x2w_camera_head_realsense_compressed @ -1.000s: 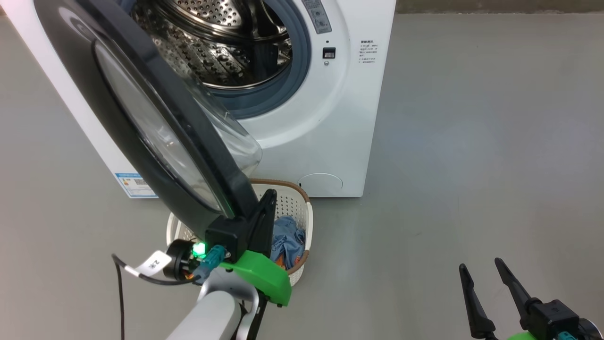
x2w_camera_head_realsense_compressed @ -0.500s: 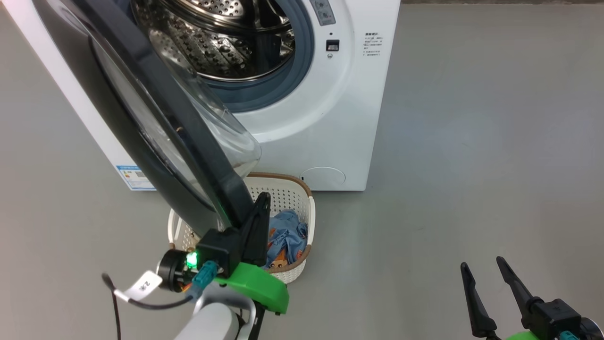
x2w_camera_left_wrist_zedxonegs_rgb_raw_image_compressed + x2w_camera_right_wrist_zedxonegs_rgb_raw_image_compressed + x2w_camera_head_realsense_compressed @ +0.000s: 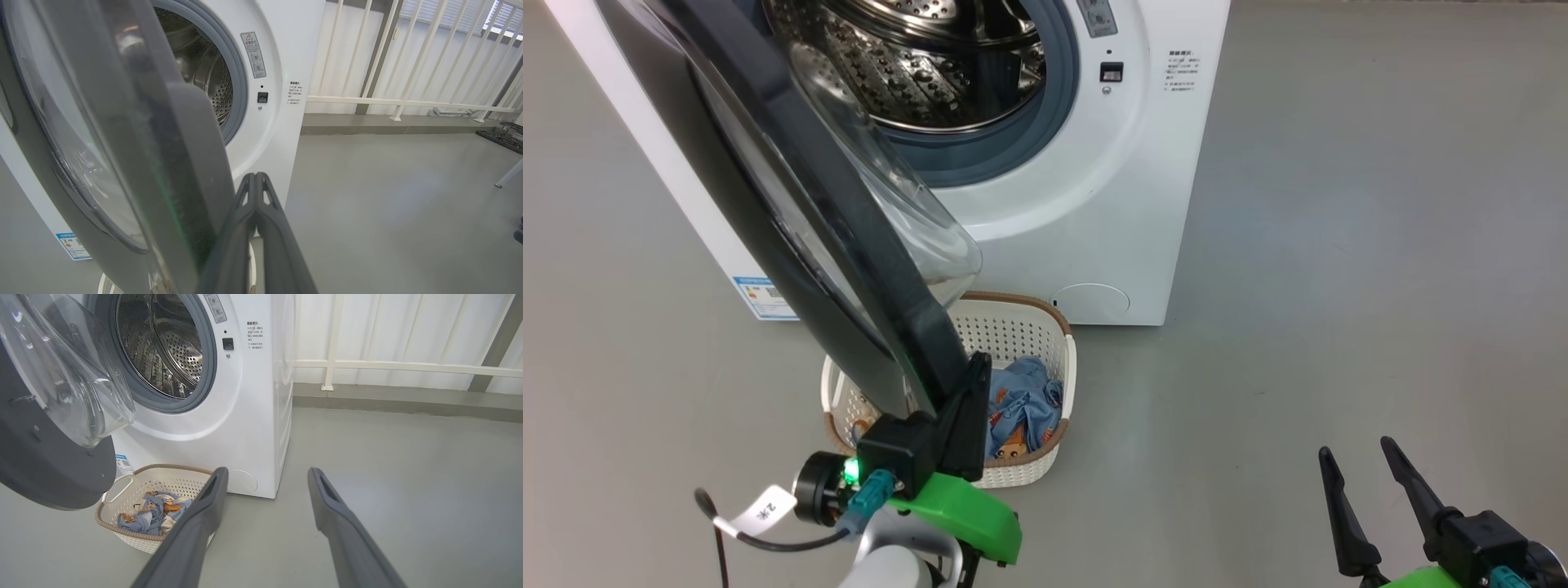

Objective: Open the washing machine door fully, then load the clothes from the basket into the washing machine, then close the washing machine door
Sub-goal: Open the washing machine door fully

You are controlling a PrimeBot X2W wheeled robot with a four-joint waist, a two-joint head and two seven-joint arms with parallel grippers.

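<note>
Fingers of my left end effector (image 3: 255, 179) are closed together, empty, and lean on the edge of the washing machine door (image 3: 837, 220), which stands half open over the basket (image 3: 1013, 331). I should push outward slowly and stay on the rim. My right end effector (image 3: 1356, 457) hangs wide open.

A white railing (image 3: 367, 365) borders the bare grey floor (image 3: 1339, 245).

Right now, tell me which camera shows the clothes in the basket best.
The right wrist view: the clothes lie almost wholly uncovered in the basket. In the head view the shut left gripper and the washing machine door cover part of them. The left wrist view catches a sliver of basket rim.
</note>
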